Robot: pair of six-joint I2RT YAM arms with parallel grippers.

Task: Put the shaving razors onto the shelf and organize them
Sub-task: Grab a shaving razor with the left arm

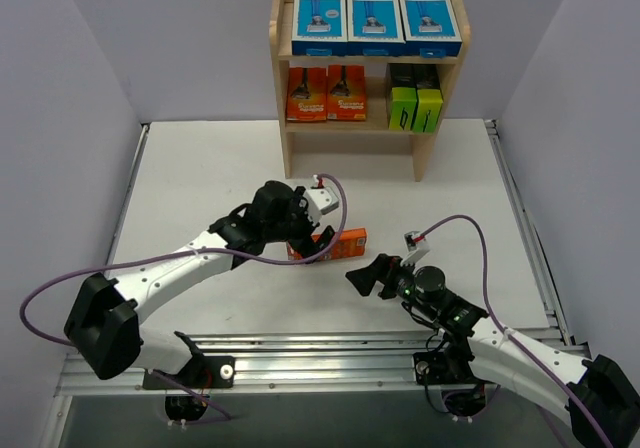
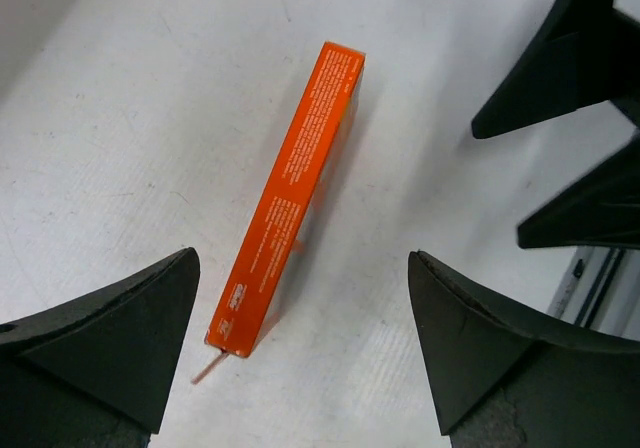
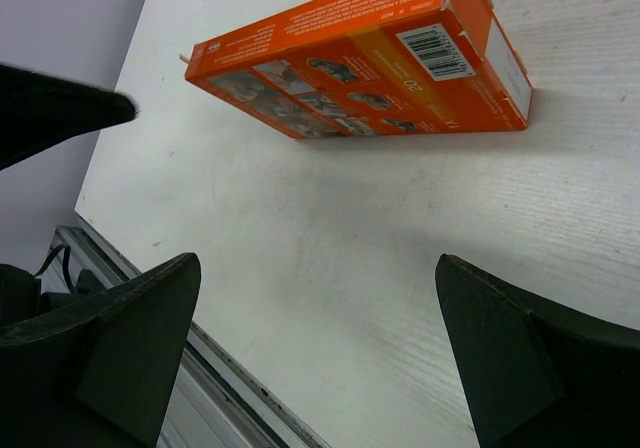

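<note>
An orange razor pack [image 1: 338, 243] stands on its long narrow edge on the white table; it also shows in the left wrist view [image 2: 290, 203] and the right wrist view [image 3: 370, 58]. My left gripper [image 1: 310, 240] hovers right over it, open, one finger on each side, holding nothing [image 2: 302, 256]. A short way to the pack's right my right gripper [image 1: 370, 273] is open and empty [image 3: 318, 259]. The wooden shelf [image 1: 280, 88] holds three blue-and-white boxes [image 1: 372, 20] on top, with two orange packs [image 1: 325, 93] and two black-and-lime boxes [image 1: 415, 103] on the middle tier.
A metal rail [image 1: 330, 353] runs along the table's near edge, on the near side of my right gripper. Purple cables [image 1: 470, 223] loop over both arms. Grey walls close in the table on the left, right and back.
</note>
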